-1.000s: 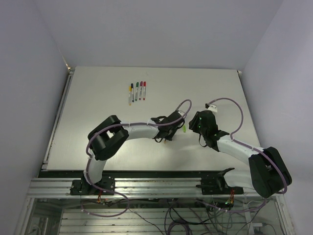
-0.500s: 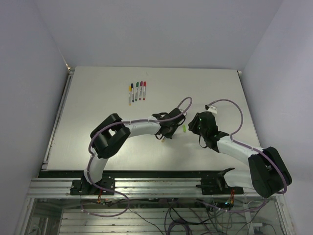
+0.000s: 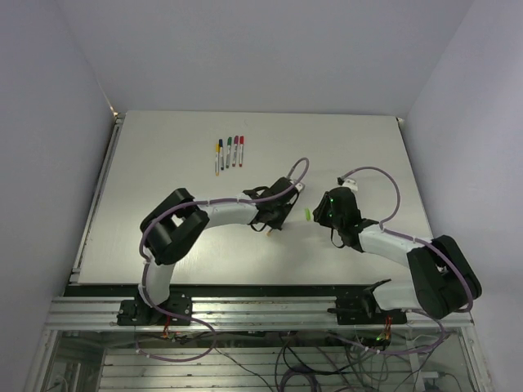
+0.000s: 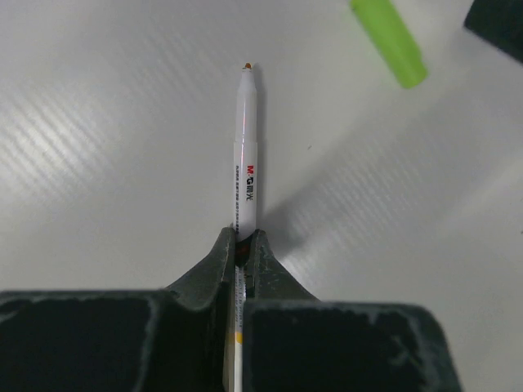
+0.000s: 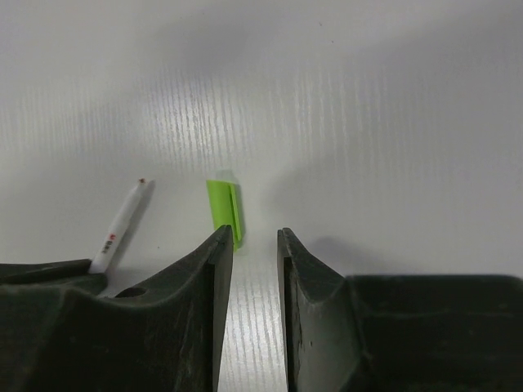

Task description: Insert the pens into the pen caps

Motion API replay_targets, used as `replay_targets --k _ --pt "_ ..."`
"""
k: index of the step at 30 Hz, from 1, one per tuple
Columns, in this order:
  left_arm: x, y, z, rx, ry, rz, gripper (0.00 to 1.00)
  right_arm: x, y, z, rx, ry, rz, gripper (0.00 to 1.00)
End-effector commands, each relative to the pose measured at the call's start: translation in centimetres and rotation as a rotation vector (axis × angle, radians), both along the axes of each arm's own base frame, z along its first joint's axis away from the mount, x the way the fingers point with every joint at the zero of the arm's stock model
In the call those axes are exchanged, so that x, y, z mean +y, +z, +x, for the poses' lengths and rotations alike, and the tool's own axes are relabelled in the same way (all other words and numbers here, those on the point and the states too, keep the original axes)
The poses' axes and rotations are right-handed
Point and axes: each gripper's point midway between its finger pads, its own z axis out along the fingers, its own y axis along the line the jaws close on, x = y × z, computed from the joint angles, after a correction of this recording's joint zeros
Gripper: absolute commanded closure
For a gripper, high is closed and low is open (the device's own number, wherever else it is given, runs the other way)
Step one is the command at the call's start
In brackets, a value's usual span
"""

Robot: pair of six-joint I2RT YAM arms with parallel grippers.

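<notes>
My left gripper [image 4: 243,238] is shut on a thin white pen [image 4: 247,155], whose small dark-reddish tip points away over the table. A bright green pen cap [image 4: 389,41] lies flat ahead and to the right of that tip. In the right wrist view the cap [image 5: 224,208] lies just past my left fingertip, with the pen's tip [image 5: 124,220] to its left. My right gripper [image 5: 250,238] is open with a narrow gap and holds nothing. From above, the cap [image 3: 307,215] lies between the left gripper [image 3: 278,216] and the right gripper [image 3: 319,214].
Several pens with coloured ends [image 3: 230,153] lie side by side at the back of the white table [image 3: 163,163]. A corner of the right gripper shows at the top right of the left wrist view [image 4: 500,23]. Walls stand close on both sides.
My left gripper has closed on the pen. The green cap now lies in the open between the grippers. My right gripper has edged left toward the cap.
</notes>
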Motion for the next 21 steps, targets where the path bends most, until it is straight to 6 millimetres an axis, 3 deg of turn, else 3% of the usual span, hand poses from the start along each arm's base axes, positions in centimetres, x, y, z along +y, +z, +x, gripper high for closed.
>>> replay_targets --k 1,9,21 --pt "2.9 -0.8 -1.9 0.089 0.018 0.019 0.93 0.6 0.9 1.3 -0.031 0.041 -0.02 0.72" --pt "2.7 4.4 -1.7 0.026 0.029 -0.102 0.93 1.2 0.9 2.2 -0.03 0.109 -0.093 0.67" --pt "5.3 6.4 -2.5 0.033 0.09 -0.227 0.93 2.4 -0.4 2.5 0.046 0.156 -0.257 0.61"
